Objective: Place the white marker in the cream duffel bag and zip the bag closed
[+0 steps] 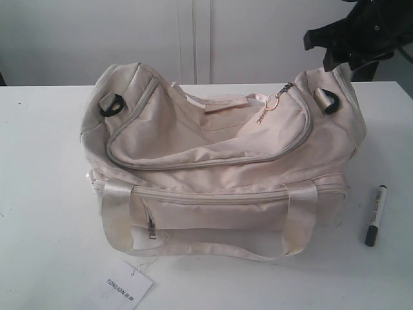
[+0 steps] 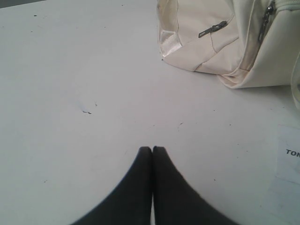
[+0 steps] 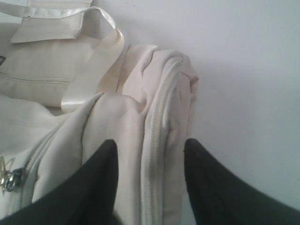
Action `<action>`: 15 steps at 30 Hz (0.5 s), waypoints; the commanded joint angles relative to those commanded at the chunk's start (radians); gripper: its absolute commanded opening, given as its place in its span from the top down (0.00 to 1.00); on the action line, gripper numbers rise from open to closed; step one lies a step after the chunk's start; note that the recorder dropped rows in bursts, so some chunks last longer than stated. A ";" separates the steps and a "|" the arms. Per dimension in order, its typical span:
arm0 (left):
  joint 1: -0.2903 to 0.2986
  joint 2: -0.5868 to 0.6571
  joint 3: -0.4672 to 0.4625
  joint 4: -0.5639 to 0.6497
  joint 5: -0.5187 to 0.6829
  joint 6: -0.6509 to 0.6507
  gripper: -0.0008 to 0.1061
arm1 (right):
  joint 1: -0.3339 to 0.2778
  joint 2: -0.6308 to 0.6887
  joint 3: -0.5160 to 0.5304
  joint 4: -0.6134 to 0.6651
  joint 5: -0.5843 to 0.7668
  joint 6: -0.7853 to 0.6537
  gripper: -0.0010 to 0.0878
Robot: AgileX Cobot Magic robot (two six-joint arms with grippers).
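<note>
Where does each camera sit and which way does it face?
Exterior: raised in front of the table, looking down at the cream duffel bag and white marker; right arm at top right.
Left wrist: low over the table, facing the bag's front corner; shut left gripper shows.
Right wrist: above the bag's end, open right gripper astride its zipper ridge.
Shared: all see the bag.

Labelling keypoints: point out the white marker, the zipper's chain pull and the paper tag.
white marker point(image 1: 375, 215), exterior view, middle of the barrel.
chain pull point(image 1: 264, 113), exterior view, links below the ring.
paper tag point(image 1: 126, 287), exterior view, printed face.
</note>
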 joint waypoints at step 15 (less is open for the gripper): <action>0.000 0.000 0.000 0.000 0.000 0.000 0.99 | 0.000 0.032 0.001 0.006 0.000 0.012 0.99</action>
